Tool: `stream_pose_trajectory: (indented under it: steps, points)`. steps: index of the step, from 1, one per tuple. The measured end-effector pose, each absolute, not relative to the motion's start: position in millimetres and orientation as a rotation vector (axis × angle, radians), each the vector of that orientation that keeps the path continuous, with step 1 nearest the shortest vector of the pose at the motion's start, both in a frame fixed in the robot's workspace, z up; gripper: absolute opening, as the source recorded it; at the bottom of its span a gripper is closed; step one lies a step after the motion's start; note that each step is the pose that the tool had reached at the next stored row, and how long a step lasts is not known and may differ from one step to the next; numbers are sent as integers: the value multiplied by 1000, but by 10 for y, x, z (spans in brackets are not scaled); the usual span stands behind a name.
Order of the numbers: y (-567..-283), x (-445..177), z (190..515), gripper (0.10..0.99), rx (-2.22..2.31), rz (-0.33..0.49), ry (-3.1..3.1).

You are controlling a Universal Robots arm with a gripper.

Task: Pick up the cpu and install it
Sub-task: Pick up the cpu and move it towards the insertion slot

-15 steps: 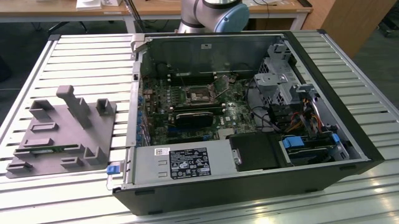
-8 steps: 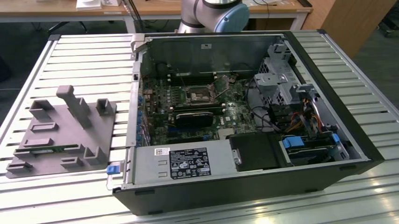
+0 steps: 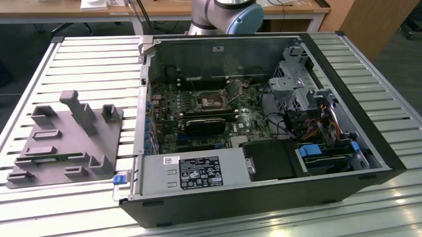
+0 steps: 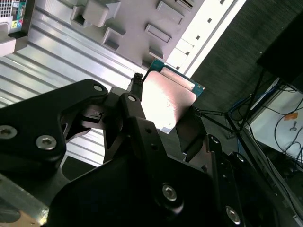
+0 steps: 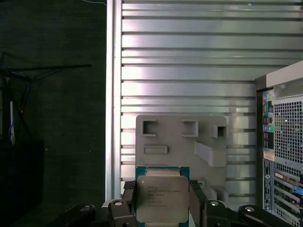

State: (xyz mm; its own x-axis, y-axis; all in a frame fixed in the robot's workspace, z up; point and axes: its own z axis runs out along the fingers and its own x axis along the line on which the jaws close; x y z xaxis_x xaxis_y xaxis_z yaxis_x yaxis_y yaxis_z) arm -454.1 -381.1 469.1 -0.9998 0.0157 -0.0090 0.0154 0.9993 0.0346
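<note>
Ribbed aluminium slats form the bench [image 3: 86, 64] in the exterior view. A matte grey plastic fixture [image 3: 66, 143] lies near its edge on the exterior view's left, beside the open computer case [image 3: 264, 123] with its black-framed socket [image 3: 209, 101]. In the second wrist view the gripper [image 4: 165, 101] pinches the cpu [image 4: 170, 94] by opposite edges, its silvery lid glaring. In the first wrist view the flat square cpu sits over the fixture, seemingly lifted; I'd judge a level, edge-only hold matters most.

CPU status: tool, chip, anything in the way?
Tool shut on cpu, held above grey fixture plate. Motherboard socket in open case, nothing over it.
</note>
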Motion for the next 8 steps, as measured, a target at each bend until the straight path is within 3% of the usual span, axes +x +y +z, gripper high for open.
stream_pose_trajectory:
  steps: [8]
  points:
    - [-3811,-4428,4689,533,24,54,3132]
